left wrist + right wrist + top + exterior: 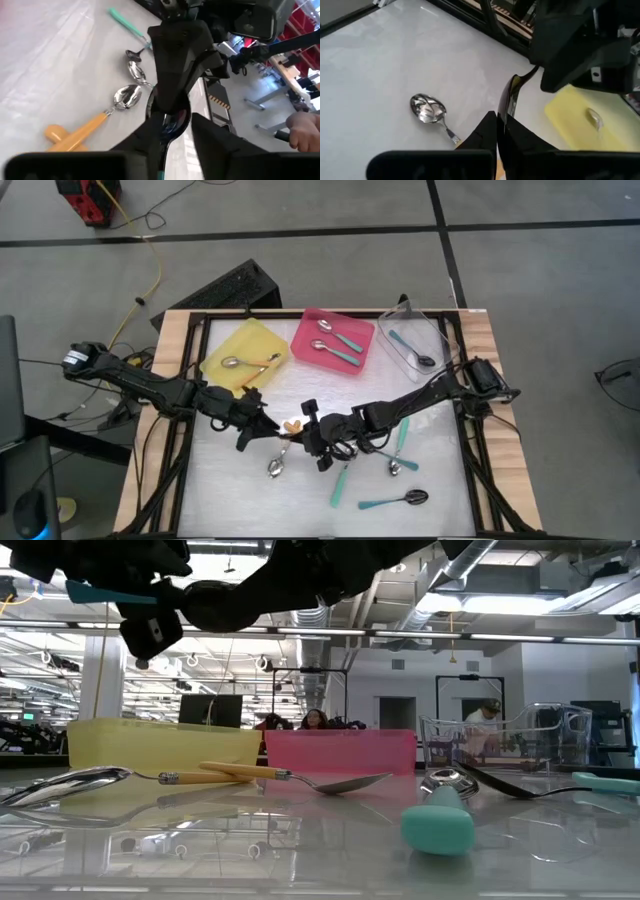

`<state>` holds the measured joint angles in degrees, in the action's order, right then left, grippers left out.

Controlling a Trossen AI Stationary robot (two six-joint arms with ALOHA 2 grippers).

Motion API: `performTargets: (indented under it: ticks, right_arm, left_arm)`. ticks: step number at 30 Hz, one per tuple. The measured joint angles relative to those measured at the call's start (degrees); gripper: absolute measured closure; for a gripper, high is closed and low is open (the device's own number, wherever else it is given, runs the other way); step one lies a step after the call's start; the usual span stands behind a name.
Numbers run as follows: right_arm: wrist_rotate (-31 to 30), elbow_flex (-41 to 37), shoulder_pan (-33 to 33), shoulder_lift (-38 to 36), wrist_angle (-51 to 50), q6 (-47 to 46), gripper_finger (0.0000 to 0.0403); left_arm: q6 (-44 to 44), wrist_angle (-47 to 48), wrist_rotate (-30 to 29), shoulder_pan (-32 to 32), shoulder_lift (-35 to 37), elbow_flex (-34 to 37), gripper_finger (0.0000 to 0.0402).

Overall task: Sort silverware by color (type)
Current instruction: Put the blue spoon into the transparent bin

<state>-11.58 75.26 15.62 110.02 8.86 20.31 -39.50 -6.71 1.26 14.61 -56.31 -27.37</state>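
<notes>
1. Nearest the front edge of the table point(230, 490), at 5 o'clock from its middle, a black-bowled teal spoon point(395, 500) is lying flat. A second teal spoon point(340, 485) is lying at 6 o'clock, and a third teal spoon point(400, 445) sits just behind at 4 o'clock.

2. Just short of the middle, at 7 o'clock, two orange spoons point(290, 426) are resting on the table with their handles crossed, below the grippers.

3. At the middle, the two arms are meeting above the table over one held spoon point(509, 97), which has a black bowl and a teal handle.

4. The right gripper point(499, 120), reaching in from 3 o'clock, is pinching the spoon's bowl between pressed-together fingers.

5. The left gripper point(172, 125), reaching in from 9 o'clock, is flanking the same spoon with its fingers standing apart. The bowl is pointing forward between them and the handle is running back toward the wrist.

6. Along the far edge:
   - The yellow tray point(225, 370) at 11 o'clock is holding two orange-handled spoons point(250, 362).
   - The pink tray point(312, 323) at 12 o'clock is holding two teal-handled silver spoons point(335, 342).
   - The clear tray point(440, 330) at 1 o'clock is holding one teal, dark-bowled spoon point(410, 348).
</notes>
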Motion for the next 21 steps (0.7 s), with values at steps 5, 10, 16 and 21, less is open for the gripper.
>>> performTargets:
  ticks: [5, 10, 16, 21]
  right_arm:
    - [-0.1, 0.02, 0.0, -0.02, -2.26, -2.65, 0.0377]
    - [0.28, 0.02, 0.07, -0.02, -5.91, -4.38, 0.0377]
    - [-4.16, 0.02, 1.01, -0.04, -11.91, -6.79, 0.0377]
    - [-16.58, 0.02, 1.62, -0.04, -20.11, -7.74, 0.0377]
  left_arm:
    - [1.44, -0.52, -0.5, -0.02, -0.02, 0.04, 0.0242]
    - [2.24, -0.49, -0.62, -1.3, 1.15, 0.04, 0.0222]
    - [1.98, -0.61, -0.68, -4.3, 4.96, 0.04, 0.0222]
    - [3.49, -0.38, -2.29, -6.2, 11.1, 0.04, 0.0221]
